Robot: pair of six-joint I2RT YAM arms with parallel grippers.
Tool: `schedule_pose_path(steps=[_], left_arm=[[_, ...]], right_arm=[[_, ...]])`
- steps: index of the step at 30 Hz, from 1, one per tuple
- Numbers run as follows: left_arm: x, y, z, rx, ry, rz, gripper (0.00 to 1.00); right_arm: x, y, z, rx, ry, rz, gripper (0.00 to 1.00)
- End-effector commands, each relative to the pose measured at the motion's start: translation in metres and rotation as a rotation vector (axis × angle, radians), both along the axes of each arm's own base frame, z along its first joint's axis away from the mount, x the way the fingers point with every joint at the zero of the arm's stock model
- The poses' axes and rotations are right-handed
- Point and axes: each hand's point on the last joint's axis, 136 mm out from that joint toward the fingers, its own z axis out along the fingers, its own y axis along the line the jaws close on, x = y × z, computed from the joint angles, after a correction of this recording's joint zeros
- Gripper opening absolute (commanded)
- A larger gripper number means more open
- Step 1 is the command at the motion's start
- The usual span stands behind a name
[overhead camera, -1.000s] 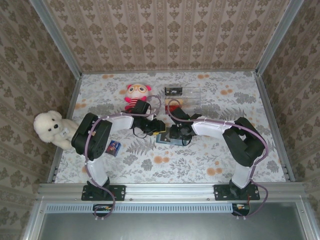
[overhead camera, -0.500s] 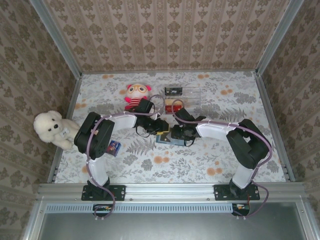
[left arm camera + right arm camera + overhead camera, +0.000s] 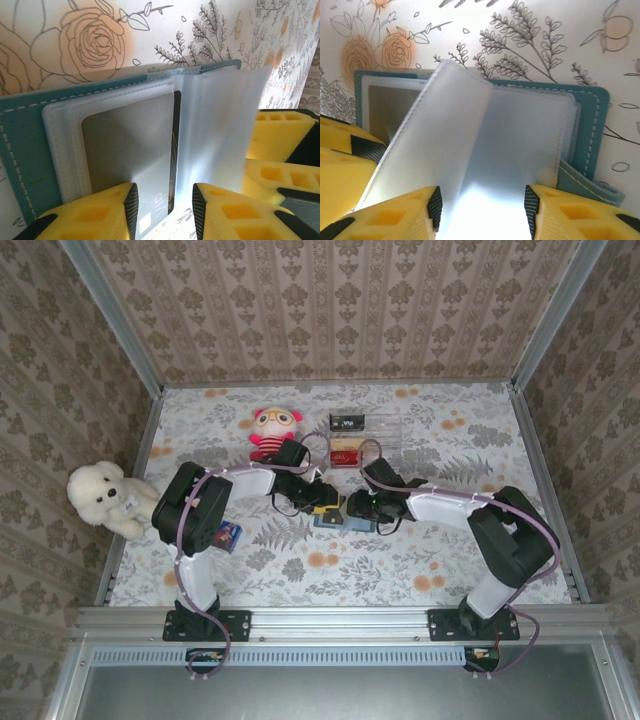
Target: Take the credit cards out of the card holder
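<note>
The teal card holder [image 3: 333,521] lies open on the flowered table, with both grippers low over it. In the left wrist view its cover [image 3: 22,150] carries clear sleeves, and a grey credit card [image 3: 132,145] printed "VIP" sits in one. My left gripper [image 3: 162,210] is open, its fingers straddling that card's lower corner. One clear sleeve page [image 3: 432,150] stands lifted. My right gripper [image 3: 482,210] is open over the sleeves, its fingers well apart, with the holder's teal edge [image 3: 597,130] to the right. Red and orange credit cards [image 3: 345,451] lie in the clear tray.
The clear tray [image 3: 385,435] stands behind the holder, with a small black block [image 3: 347,422] at its far left. A pink doll [image 3: 273,430] sits at the back, a white plush dog [image 3: 103,496] at the left wall, and a small blue box [image 3: 228,535] by the left arm.
The right arm has shifted a little to the right. The left gripper has edged right over the holder. The holder has stayed in place.
</note>
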Motion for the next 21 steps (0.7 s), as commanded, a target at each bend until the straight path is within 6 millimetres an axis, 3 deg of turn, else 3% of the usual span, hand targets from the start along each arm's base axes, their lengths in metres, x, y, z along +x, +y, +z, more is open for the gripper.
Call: schedule_pose_path(steps=[1, 7, 15, 21], left_arm=[[-0.003, -0.007, 0.002, -0.045, 0.029, -0.025, 0.39], [-0.005, -0.019, 0.018, -0.100, -0.003, -0.066, 0.39], [-0.009, -0.043, 0.029, -0.115, -0.048, -0.117, 0.30], [-0.009, -0.055, 0.013, -0.030, -0.073, -0.138, 0.24]], right_arm=[[0.002, -0.001, 0.017, 0.065, -0.035, -0.024, 0.54], [0.005, -0.018, 0.043, 0.091, -0.106, -0.103, 0.63], [0.001, -0.054, 0.077, 0.062, -0.200, -0.218, 0.77], [-0.004, -0.067, 0.080, 0.050, -0.206, -0.252, 0.79]])
